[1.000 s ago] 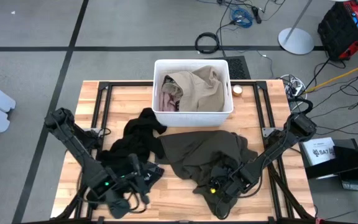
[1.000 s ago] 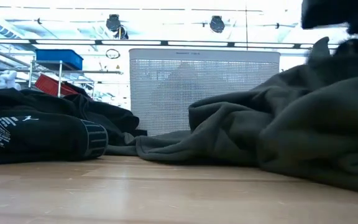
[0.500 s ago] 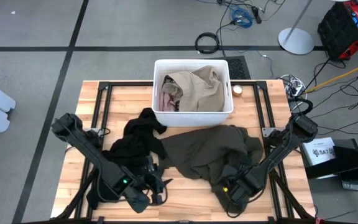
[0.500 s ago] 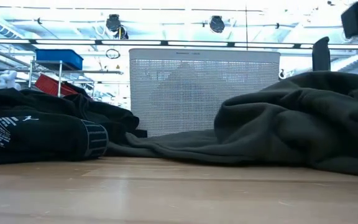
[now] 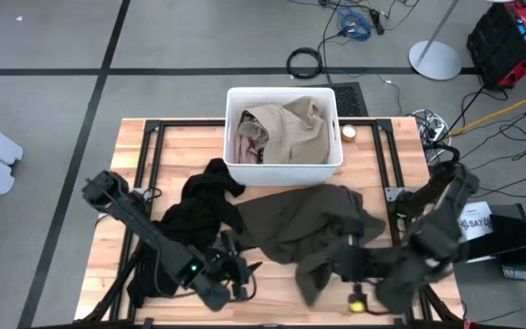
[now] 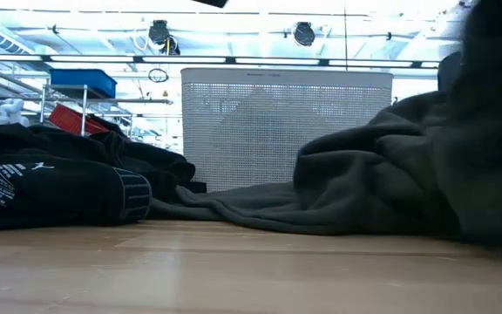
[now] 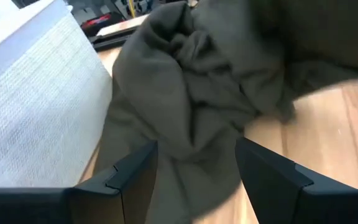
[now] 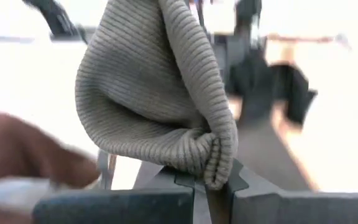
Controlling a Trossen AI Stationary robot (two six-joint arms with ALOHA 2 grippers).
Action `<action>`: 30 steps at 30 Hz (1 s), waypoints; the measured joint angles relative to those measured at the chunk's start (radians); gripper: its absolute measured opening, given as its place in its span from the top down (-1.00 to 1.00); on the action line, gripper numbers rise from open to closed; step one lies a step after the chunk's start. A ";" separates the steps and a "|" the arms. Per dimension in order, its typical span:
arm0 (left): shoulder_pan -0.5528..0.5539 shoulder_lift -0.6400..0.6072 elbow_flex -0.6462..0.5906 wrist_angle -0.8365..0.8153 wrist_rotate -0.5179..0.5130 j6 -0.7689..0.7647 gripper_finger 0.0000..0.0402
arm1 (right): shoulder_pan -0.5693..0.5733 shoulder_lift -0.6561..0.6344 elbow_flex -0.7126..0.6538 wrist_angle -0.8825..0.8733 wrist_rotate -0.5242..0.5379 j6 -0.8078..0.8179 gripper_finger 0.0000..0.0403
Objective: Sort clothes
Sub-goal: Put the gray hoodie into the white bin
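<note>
The large dark olive-green garment lies spread in the middle of the table, in front of the white bin. My right gripper is shut on its ribbed band near the table's near edge. My left gripper stands open by the garment's near left part, fingers well above the table, with the garment lying beyond them. A black garment lies left of the olive one. A khaki-tan garment and a pale pink one lie in the bin. My right gripper pinches a bunched fold of the olive garment's ribbed band between its two fingers. The band stands up out of the fingertips in a rounded loop. The part by the gripper is raised off the table, while the rest of the garment lies on the wood.
A small round object sits right of the bin. The table's black frame rails run along both sides. Bare wood shows along the near edge between the arms. In the low view the bin's perforated wall stands behind the clothes.
My right arm has risen, taking the olive garment's near part with it; that part is lifted and bunched, while the far part stays by the bin. My left gripper has gone toward the right along the near edge, up to the olive garment.
</note>
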 joint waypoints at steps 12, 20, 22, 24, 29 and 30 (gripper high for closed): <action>0.035 -0.005 0.000 -0.039 0.085 0.093 -0.12 | 0.019 0.000 0.280 0.058 0.461 -0.342 0.97; 0.120 0.022 -0.017 -0.034 0.237 0.082 -0.12 | 0.018 0.000 0.343 0.068 0.763 -0.347 0.97; 0.147 0.053 -0.025 -0.035 0.273 0.072 -0.12 | 0.018 0.000 0.350 0.068 0.783 -0.358 0.97; 0.176 0.097 -0.028 -0.031 0.316 0.082 -0.12 | 0.018 0.000 0.361 0.075 0.785 -0.381 0.97; 0.227 0.211 -0.028 0.114 0.442 0.165 -0.12 | 0.018 0.000 0.364 0.083 0.786 -0.406 0.97; 0.233 0.230 -0.028 0.142 0.445 0.168 -0.12 | 0.018 0.000 0.364 0.082 0.786 -0.415 0.97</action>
